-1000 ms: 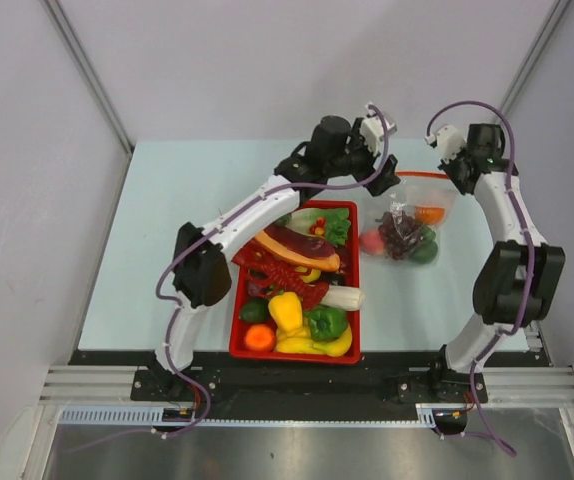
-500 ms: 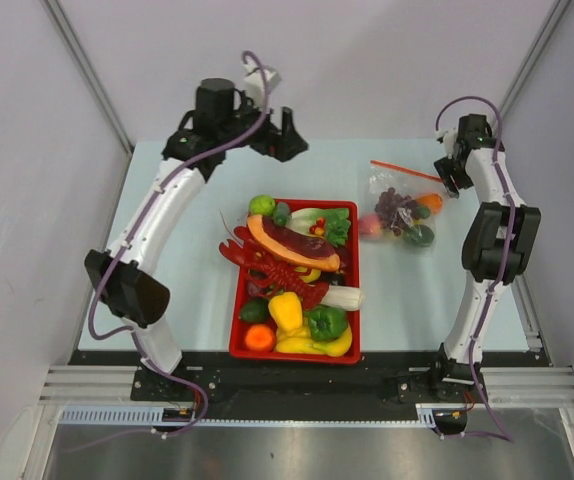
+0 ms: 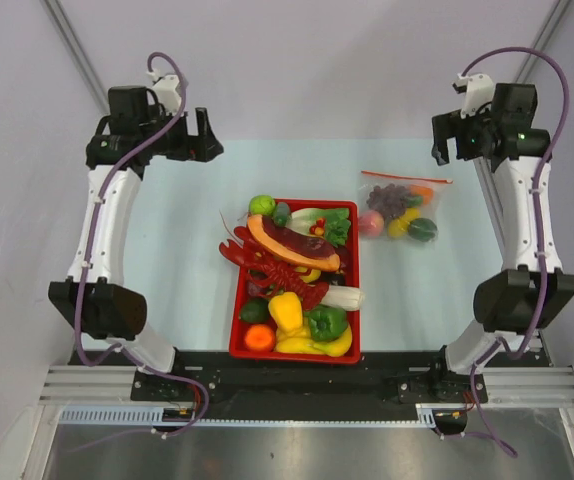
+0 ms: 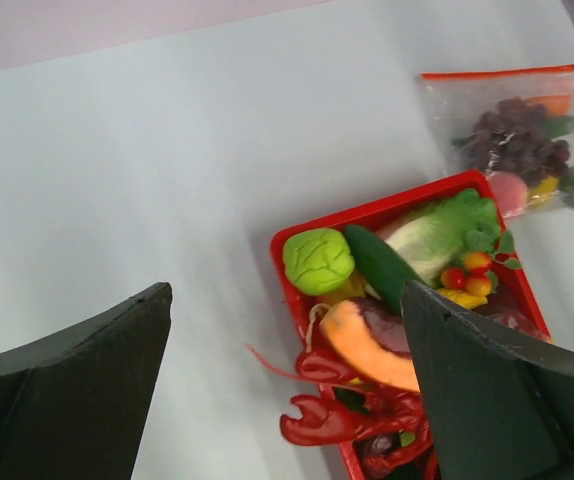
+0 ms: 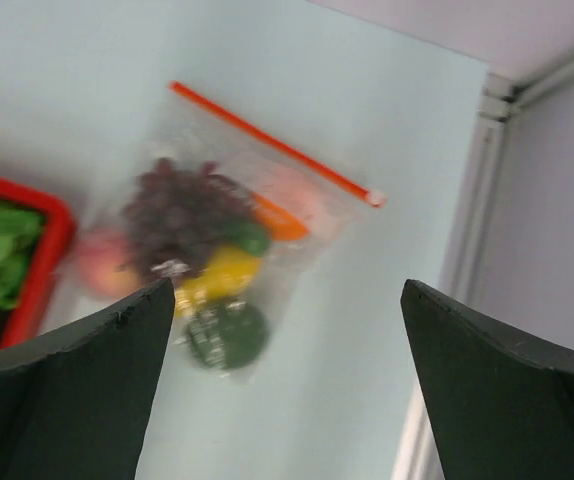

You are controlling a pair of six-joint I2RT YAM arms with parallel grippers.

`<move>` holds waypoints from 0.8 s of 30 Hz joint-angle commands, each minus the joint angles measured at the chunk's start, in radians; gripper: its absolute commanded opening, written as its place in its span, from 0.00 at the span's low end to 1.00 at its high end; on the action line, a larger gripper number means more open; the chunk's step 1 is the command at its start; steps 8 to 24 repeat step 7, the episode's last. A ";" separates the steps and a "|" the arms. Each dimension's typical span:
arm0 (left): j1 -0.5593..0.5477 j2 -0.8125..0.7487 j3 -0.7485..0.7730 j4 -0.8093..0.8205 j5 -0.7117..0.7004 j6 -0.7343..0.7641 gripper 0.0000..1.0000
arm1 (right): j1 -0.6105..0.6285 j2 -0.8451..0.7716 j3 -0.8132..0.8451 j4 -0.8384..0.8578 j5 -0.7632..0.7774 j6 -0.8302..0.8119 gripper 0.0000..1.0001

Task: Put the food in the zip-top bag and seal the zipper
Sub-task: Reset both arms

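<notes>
The zip-top bag lies flat on the table, right of the tray. Its orange-red zipper runs straight along the far edge. Inside I see the food: purple grapes, a pink peach, a yellow lemon, an orange piece and a dark green piece. My right gripper hangs open and empty, high above the bag's far right. In the right wrist view the bag and zipper lie below the open gripper. My left gripper is open and empty at the far left.
A red tray sits mid-table holding a red toy lobster, yellow and green peppers and other toy food. The left wrist view shows the tray and bag far below. Grey walls enclose the table on three sides.
The right gripper opened and let go of the bag, then rose back. The left arm swung from beside the bag to the far left. The bag settled flat.
</notes>
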 commanded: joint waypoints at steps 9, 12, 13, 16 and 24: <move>0.108 -0.208 -0.265 -0.026 -0.095 0.090 1.00 | 0.015 -0.290 -0.448 0.060 -0.298 0.201 1.00; 0.108 -0.208 -0.265 -0.026 -0.095 0.090 1.00 | 0.015 -0.290 -0.448 0.060 -0.298 0.201 1.00; 0.108 -0.208 -0.265 -0.026 -0.095 0.090 1.00 | 0.015 -0.290 -0.448 0.060 -0.298 0.201 1.00; 0.108 -0.208 -0.265 -0.026 -0.095 0.090 1.00 | 0.015 -0.290 -0.448 0.060 -0.298 0.201 1.00; 0.108 -0.208 -0.265 -0.026 -0.095 0.090 1.00 | 0.015 -0.290 -0.448 0.060 -0.298 0.201 1.00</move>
